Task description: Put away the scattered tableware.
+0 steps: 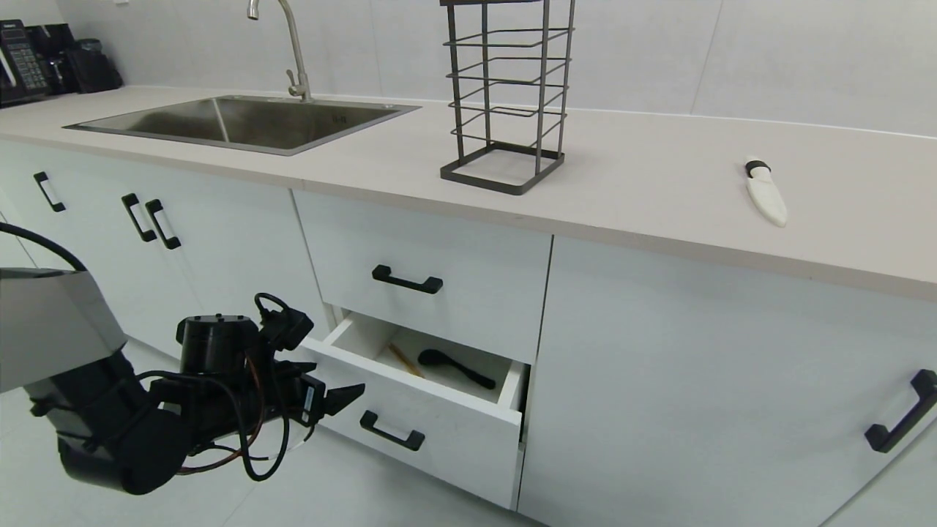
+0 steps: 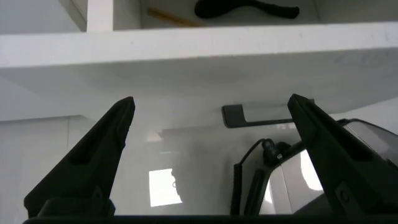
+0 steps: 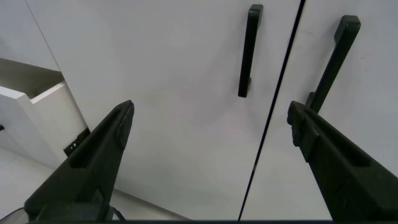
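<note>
Both sets of jaws stand wide apart and hold nothing: your left gripper sits at the lower left of the head view, and your right gripper faces two closed cabinet doors, close to their black door handles. One piece of tableware, a white utensil with a black end, lies alone on the countertop at the right of the head view. It is well apart from both grippers and from the lower drawer, which stands partly open at the bottom centre. Inside that drawer rest a black spoon and a thin yellow stick. The likeliest mistake from here is pushing the drawer shut while the white utensil is out on the counter, which would leave the task unfinished. A second risk is the loose cable loops at your left wrist: they hang near the drawer pull and could snag it if you swing across the drawer front. Your right fingers could also scrape the door handles if that arm rises straight up. Your left arm is held low, forearm running from the left edge toward the centre, with the gripper slanting downward and aimed at the drawer front, its fingertips just beside the panel and not touching it. A wire rack and a sink occupy the upper part of the frame.
</note>
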Controlling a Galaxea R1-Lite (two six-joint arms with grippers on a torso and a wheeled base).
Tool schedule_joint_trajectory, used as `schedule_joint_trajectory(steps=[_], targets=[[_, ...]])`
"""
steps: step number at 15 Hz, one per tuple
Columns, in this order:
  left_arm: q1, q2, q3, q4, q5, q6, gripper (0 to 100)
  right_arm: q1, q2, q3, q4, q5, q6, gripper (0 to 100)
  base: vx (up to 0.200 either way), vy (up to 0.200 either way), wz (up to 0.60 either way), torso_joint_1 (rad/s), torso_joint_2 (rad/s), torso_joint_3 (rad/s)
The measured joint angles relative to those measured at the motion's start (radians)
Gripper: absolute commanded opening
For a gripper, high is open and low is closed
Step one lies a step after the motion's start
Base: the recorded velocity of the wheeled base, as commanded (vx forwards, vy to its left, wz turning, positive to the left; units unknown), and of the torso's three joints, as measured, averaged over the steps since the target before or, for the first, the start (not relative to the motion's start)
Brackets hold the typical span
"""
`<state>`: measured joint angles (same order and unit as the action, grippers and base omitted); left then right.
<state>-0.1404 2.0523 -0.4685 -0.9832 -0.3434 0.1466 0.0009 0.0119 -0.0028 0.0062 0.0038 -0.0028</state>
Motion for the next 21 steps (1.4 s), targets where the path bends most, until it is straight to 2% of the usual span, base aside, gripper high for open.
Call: schedule_joint_trajectory(steps=[4,10,14,17,21], targets=[[-0.001,0.058,-0.090,-0.049,-0.009,-0.001,100,0.000,0.000,0.000,0.000,0.000,0.000,100,0.000,0.000,0.00,0.000,0.00,0.000],[-0.005,0.142,-0.199,-0.050,-0.012,0.000,100,0.000,0.000,0.000,0.000,0.001,0.000,100,0.000,0.000,0.00,0.000,0.00,0.000],[-0.005,0.188,-0.259,-0.094,-0.013,-0.001,100,0.001,0.000,0.000,0.000,0.000,0.000,100,0.000,0.000,0.00,0.000,0.00,0.000],[-0.006,0.190,-0.239,-0.095,-0.010,0.001,100,0.000,0.000,0.000,0.000,0.000,0.000,100,0.000,0.000,0.00,0.000,0.00,0.000],[-0.010,0.099,-0.127,-0.095,-0.010,0.005,100,0.000,0.000,0.001,0.000,0.000,0.000,100,0.000,0.000,0.00,0.000,0.00,0.000]])
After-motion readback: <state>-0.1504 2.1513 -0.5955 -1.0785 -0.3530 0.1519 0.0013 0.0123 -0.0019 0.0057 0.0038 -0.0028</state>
